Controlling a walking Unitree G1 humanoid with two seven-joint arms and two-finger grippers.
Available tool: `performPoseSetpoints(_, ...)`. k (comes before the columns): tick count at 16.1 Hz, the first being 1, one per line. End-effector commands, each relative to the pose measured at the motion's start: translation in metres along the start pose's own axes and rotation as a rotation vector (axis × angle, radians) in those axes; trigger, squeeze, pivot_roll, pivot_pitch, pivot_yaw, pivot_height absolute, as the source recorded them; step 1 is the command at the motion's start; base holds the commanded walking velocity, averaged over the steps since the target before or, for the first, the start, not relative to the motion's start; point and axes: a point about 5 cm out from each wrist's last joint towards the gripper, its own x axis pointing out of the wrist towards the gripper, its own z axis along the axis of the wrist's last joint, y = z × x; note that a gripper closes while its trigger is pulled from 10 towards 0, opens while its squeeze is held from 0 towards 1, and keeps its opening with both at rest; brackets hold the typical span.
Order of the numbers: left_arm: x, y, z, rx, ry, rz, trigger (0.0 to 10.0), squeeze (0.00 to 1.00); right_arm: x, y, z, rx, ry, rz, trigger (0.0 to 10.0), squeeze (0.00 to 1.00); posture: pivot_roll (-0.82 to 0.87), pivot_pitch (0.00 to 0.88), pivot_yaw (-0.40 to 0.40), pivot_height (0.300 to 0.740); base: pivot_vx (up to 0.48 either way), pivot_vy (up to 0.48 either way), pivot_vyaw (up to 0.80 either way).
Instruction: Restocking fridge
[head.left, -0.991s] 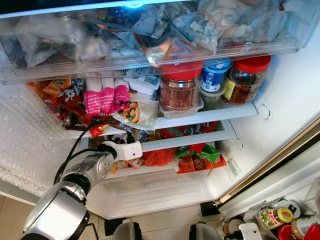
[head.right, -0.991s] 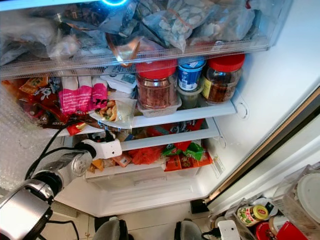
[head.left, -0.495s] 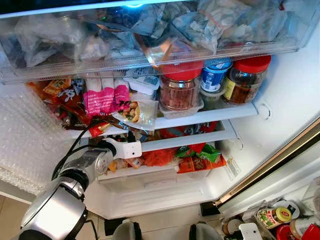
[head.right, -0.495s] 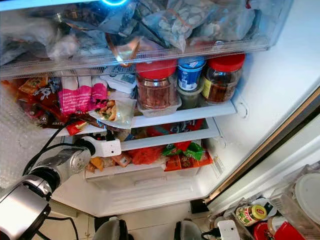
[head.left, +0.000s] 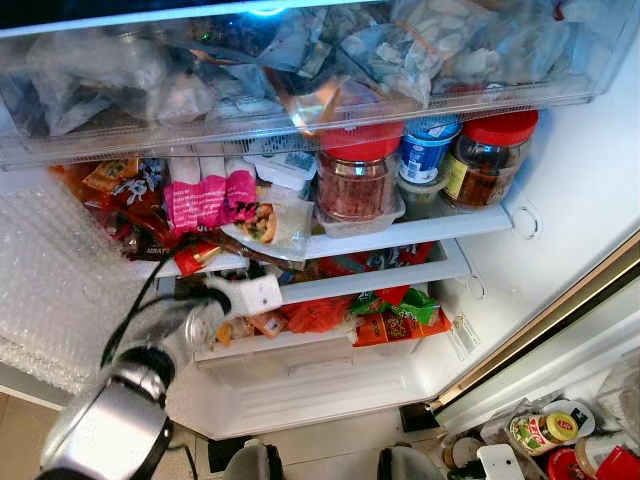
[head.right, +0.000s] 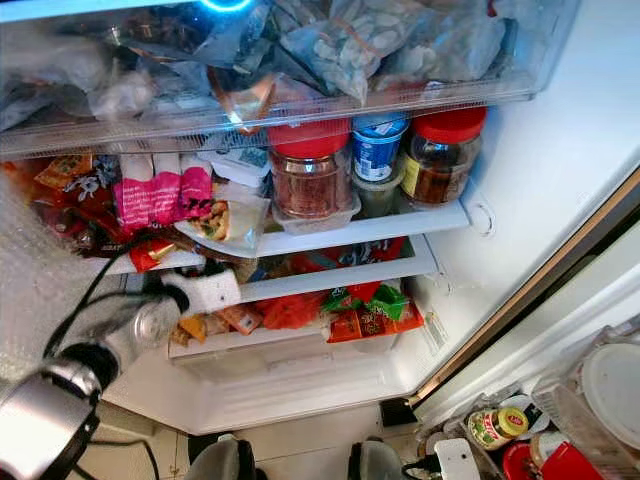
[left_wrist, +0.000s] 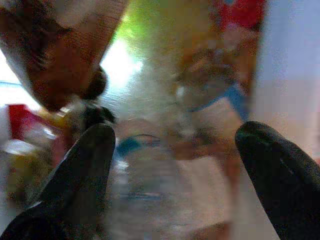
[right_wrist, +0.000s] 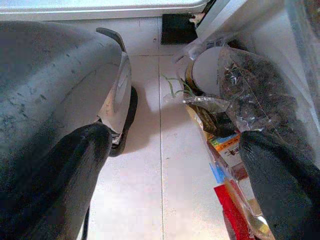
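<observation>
Your left hand (left_wrist: 175, 165), fingers spread and empty, sits lower left among packets (head.left: 300, 315) on the crowded fridge shelf (head.left: 400, 280). Right hand (right_wrist: 170, 170) hangs open, idle. Risk: brushing loose packets off the edge.

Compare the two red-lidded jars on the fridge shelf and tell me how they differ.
The left red-lidded jar looks wider and holds reddish-brown contents, while the right red-lidded jar looks narrower with darker contents. The left one sits in a clear tray; the right one stands next to the fridge wall and shows a yellow label. A blue-lidded tub stands between them. Both are clear, upright and on the same shelf.
</observation>
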Motion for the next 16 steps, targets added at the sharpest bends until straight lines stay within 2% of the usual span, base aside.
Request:
performPoseSetpoints(1,-0.005,-0.008,-0.007,-0.087,0.022,-0.014,10.0,0.00,-0.002,-0.001,-0.009,-0.003,0.029,-0.003,10.0,0.00,-0.10,0.129,-0.015,0.660,0.000,0.000,0.00)
performPoseSetpoints(2,-0.006,-0.009,-0.008,-0.118,0.023,-0.016,10.0,0.00,-0.002,-0.001,-0.008,-0.003,0.028,-0.004,10.0,0.00,-0.10,0.128,-0.016,0.660,0.000,0.000,0.00)
performPoseSetpoints(5,-0.008,-0.010,-0.010,-0.090,0.018,-0.036,10.0,0.00,-0.001,-0.001,-0.008,-0.004,0.029,-0.004,10.0,0.00,-0.09,0.126,-0.015,0.660,0.000,0.000,0.00)
performPoseSetpoints(7,-0.009,-0.005,-0.011,-0.126,0.012,-0.013,10.0,0.00,-0.001,-0.001,-0.008,-0.004,0.029,-0.003,10.0,0.00,-0.09,0.119,-0.011,0.660,0.000,0.000,0.00)
performPoseSetpoints(10,-0.009,-0.006,0.000,-0.169,-0.086,-0.002,10.0,0.00,-0.001,-0.001,-0.007,-0.002,0.026,-0.005,10.0,0.00,-0.09,0.116,-0.010,0.660,0.000,0.000,0.00)
performPoseSetpoints(11,-0.009,-0.007,0.004,-0.208,-0.118,-0.018,10.0,0.00,-0.001,-0.001,-0.007,-0.001,0.026,-0.005,10.0,0.00,-0.09,0.115,-0.010,0.660,0.000,0.000,0.00)
performPoseSetpoints(15,-0.011,-0.011,0.012,-0.236,-0.194,-0.078,10.0,0.00,-0.001,0.000,-0.006,-0.003,0.026,-0.003,10.0,0.00,-0.08,0.109,-0.006,0.660,0.000,0.000,0.00)
performPoseSetpoints(16,-0.012,-0.013,0.013,-0.275,-0.211,-0.089,10.0,0.00,-0.001,0.000,-0.006,-0.003,0.026,-0.002,10.0,0.00,-0.08,0.106,-0.005,0.660,0.000,0.000,0.00)
